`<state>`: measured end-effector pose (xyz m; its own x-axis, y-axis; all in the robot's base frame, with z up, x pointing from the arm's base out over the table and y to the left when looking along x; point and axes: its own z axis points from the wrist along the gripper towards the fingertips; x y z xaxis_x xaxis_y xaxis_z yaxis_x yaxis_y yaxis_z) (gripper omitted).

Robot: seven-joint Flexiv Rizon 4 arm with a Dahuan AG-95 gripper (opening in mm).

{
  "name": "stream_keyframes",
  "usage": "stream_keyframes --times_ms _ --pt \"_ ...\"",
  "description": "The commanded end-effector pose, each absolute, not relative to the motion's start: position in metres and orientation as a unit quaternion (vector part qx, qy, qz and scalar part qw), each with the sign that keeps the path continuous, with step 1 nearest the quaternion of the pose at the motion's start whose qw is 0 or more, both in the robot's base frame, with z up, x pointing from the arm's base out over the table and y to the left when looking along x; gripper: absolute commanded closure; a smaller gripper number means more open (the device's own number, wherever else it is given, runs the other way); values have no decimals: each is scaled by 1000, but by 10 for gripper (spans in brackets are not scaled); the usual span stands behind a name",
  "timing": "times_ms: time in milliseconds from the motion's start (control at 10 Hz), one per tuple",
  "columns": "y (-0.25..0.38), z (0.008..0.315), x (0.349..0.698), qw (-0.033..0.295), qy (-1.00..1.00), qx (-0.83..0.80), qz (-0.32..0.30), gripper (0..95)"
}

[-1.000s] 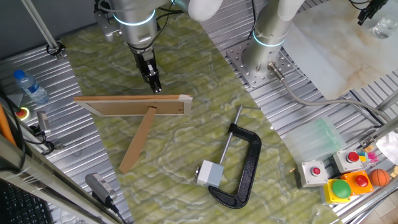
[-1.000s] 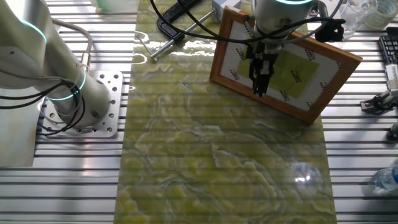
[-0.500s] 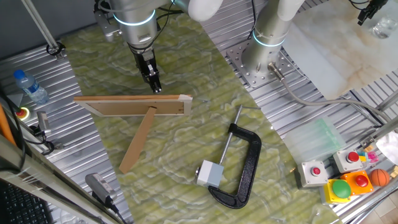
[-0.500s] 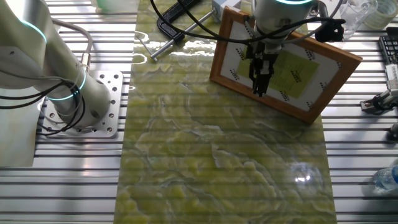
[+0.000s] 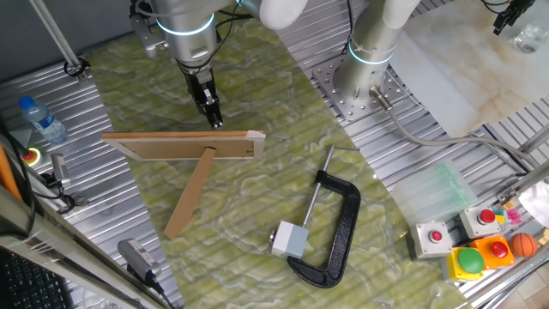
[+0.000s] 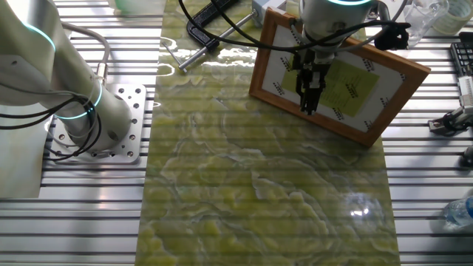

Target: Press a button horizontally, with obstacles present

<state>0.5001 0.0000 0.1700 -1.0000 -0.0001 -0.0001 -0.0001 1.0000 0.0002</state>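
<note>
The button [image 5: 290, 239] is a small light-grey cube held in the jaws of a black C-clamp [image 5: 341, 232] at the front of the green mat. The obstacles are a long wooden board [image 5: 184, 144] standing on edge and a narrower slat [image 5: 190, 193] propped against it. They stand between the button and my gripper [image 5: 214, 120], which points down just behind the board with its fingers shut on nothing. In the other fixed view my gripper [image 6: 309, 109] hangs in front of the board's framed face [image 6: 259, 55]. The button's corner [image 6: 260, 7] shows at the top edge there, and the slat is hidden.
A second robot base [image 5: 356, 81] is bolted at the back right. Grey boxes with red buttons [image 5: 431, 236] and a yellow box with a green button [image 5: 467, 260] sit at the right front. A water bottle [image 5: 41, 120] lies at the left. A camera [image 5: 137, 257] stands at the front left.
</note>
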Motion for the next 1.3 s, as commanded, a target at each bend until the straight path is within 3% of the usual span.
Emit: stream_keyframes --times_ms 100,1300 --pt "0 170 500 9 999 -47 -8 950" --pt "3 178 503 0 998 -60 -27 950"
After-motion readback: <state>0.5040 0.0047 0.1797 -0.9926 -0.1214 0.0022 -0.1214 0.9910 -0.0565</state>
